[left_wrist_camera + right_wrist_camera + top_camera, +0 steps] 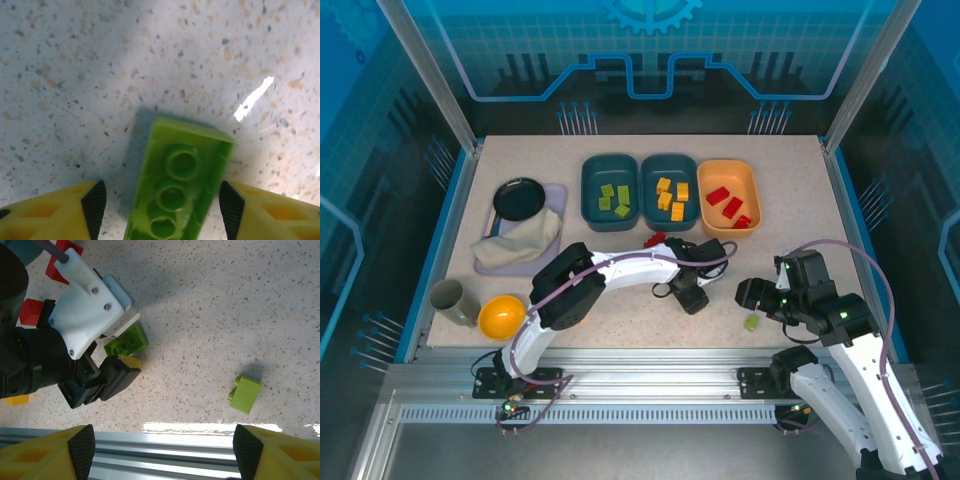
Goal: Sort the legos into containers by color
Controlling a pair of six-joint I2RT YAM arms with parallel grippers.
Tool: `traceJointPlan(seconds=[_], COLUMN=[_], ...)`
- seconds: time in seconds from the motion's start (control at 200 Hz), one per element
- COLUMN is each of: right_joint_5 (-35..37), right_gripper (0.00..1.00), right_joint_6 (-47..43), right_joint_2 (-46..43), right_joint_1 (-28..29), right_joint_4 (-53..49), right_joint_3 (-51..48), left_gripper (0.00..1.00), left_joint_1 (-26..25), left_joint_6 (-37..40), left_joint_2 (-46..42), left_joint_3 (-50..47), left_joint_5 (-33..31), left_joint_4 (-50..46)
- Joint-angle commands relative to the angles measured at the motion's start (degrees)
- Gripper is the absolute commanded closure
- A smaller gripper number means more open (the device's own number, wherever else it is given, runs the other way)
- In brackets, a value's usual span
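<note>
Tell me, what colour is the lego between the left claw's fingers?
Lime green. The lego shows best in the left wrist view.

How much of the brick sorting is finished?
Mostly done: green bricks, yellow bricks and red bricks lie in their trays. The left pincer straddles a loose green brick, not gripping. Left: another green brick, red strays, a yellow stray.

The top view looks steeply down from high behind the robot, taking in the whole worktop. The left wrist camera faces straight down, very close over a green brick. The right wrist camera sits higher and shares that brick. A second green brick appears both there and from the top.
</note>
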Motion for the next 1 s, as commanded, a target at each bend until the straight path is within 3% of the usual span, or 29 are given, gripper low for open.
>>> traceJointPlan(seconds=[0.0,0.08,0.2,0.465,0.605,0.775,0.99], right_joint_5=[-0.5,-0.6,-0.6,-2.9,-7.2,-10.6,-9.5], right_gripper=[0.24,0.25,0.25,0.26,0.28,0.29,0.29], right_joint_6=[-0.2,-0.5,-0.9,-3.2,-6.2,-8.4,-8.8], right_joint_2=[-0.6,-0.8,-0.9,1.3,5.1,13.0,25.2], right_joint_1=[-1.0,-1.2,-1.4,-1.5,-1.4,0.8,5.9], right_joint_4=[-2.3,-2.6,-2.6,0.5,5.6,13.1,19.8], right_joint_3=[2.1,2.2,2.4,3.2,4.3,7.7,14.9], left_gripper=[0.46,0.57,0.64,0.65,0.65,0.64,0.65], left_joint_1=[-0.3,-0.3,-0.3,3.6,9.8,21.2,34.6], left_joint_6=[-1.3,-2.3,-4.2,-12.3,-17.0,-20.8,-27.4], left_joint_2=[2.1,2.4,2.1,-5.5,-11.8,-15.1,-9.0], left_joint_3=[1.3,1.2,0.7,0.1,-0.1,0.7,8.0], left_joint_5=[-1.3,-1.5,-2.4,-4.5,-3.4,-1.7,-0.6], left_joint_4=[-1.5,-1.7,-1.7,-1.6,-1.6,-0.2,2.6])
